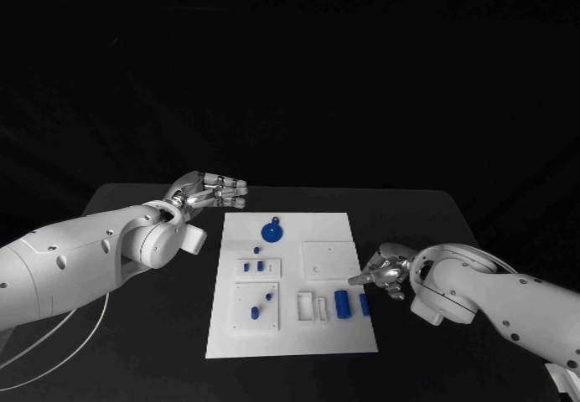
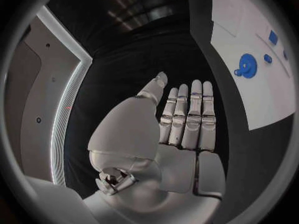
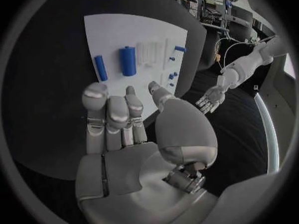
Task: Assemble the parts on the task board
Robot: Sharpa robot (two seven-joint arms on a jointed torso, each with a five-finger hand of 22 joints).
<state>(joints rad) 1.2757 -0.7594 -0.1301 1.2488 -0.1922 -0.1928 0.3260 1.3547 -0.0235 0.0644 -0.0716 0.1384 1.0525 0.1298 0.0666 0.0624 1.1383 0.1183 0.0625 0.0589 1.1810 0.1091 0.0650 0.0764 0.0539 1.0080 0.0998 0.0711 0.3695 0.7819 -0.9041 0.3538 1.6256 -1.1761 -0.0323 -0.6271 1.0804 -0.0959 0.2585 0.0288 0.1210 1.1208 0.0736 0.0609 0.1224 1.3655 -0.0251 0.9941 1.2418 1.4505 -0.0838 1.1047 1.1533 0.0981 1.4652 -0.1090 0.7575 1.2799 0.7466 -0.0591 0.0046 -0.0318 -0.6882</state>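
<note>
The white task board (image 1: 317, 228) lies mid-table. A blue gear-shaped part (image 1: 272, 230) lies near its far end, and a blue cylinder (image 1: 344, 303) and a thin blue bar (image 1: 364, 305) lie side by side near its right edge. Small blue pegs (image 1: 255, 266) stand in a raised square on the left. My left hand (image 1: 215, 193) hovers over the black table off the board's far left corner, fingers straight and together, holding nothing. My right hand (image 1: 385, 279) sits at the board's right edge just beyond the bar, fingers loosely bent, thumb apart, nothing in it.
Two white slotted holders (image 1: 312, 308) stand left of the cylinder, and a plain raised square (image 1: 328, 258) sits mid-right. Another raised plate (image 1: 256, 308) carries two small blue pieces. A white cable (image 1: 73, 335) loops at the table's left.
</note>
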